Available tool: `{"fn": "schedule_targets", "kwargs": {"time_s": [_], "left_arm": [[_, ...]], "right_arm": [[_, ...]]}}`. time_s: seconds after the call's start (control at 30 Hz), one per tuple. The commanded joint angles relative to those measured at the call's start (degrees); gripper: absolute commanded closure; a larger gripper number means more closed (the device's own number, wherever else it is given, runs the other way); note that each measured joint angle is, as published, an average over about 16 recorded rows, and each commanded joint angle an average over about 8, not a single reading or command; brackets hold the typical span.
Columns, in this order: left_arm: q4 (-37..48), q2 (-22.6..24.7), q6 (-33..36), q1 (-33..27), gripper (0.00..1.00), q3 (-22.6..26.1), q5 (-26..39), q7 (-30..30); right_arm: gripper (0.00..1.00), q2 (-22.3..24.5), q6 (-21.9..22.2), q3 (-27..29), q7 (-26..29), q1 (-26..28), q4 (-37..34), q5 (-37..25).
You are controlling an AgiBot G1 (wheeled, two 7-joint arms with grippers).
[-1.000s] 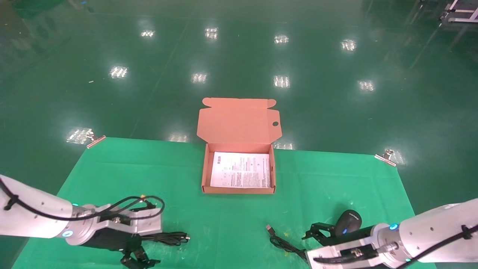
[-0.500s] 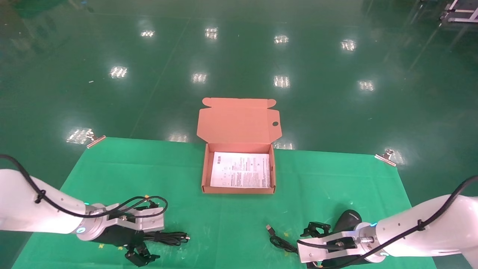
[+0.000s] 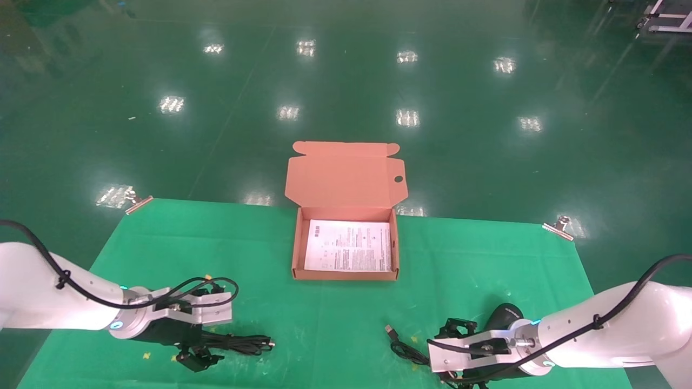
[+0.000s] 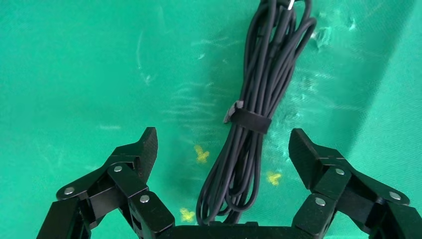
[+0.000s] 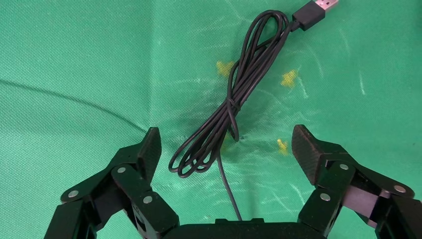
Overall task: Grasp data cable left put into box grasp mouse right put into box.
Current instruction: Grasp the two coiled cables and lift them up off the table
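A green cloth [image 3: 281, 254] covers the work surface, pinned at its far corners by two metal clips, one at 10 o'clock [image 3: 138, 203] and one at 2 o'clock [image 3: 558, 227]. Beyond it lies a glossy dark green floor [image 3: 346, 81] that mirrors rows of ceiling lights. Small yellow marks dot the cloth near both arms.

The box [image 3: 346, 273] sits at the middle of the cloth toward 12 o'clock, its flap lid [image 3: 345, 175] standing open at the back with a round hole near its right edge. A white printed leaflet [image 3: 348, 246] lies flat inside; its print is too small to read.

The left gripper [image 4: 224, 149] hangs low at 8 o'clock, jaws spread wide on either side of the data cable [image 4: 251, 124], apart from it. The cable is a long tight bundle lying on the cloth, bound midway by a black strap [image 4: 247, 118].

The right gripper [image 5: 226, 144] hangs at 4 o'clock, jaws likewise spread wide, over the mouse cord [image 5: 234, 109], which lies in loose loops with its USB plug [image 5: 314, 11] at the far end. The mouse [image 3: 503, 317] rests on the cloth just behind that gripper, partly hidden by the wrist; a small light logo shows on it.
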Motion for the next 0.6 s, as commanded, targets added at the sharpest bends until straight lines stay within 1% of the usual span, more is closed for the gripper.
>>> {"fn": "schedule_targets", "kwargs": {"time_s": [0.03,0.6], "left_arm": [[0.14,0.03,-0.16,-0.06,1.0,0.02,0.09,0.02],[-0.79,-0.19,0.65,0.16,1.0,-0.04,-0.24,-0.04]], "right_arm": [[1.0,-0.03,0.04,0.01,-0.04,0.01,-0.09,0.02],[1.0,0.25,-0.23,0.08,0.23,0.01,0.58,0.18]]}}
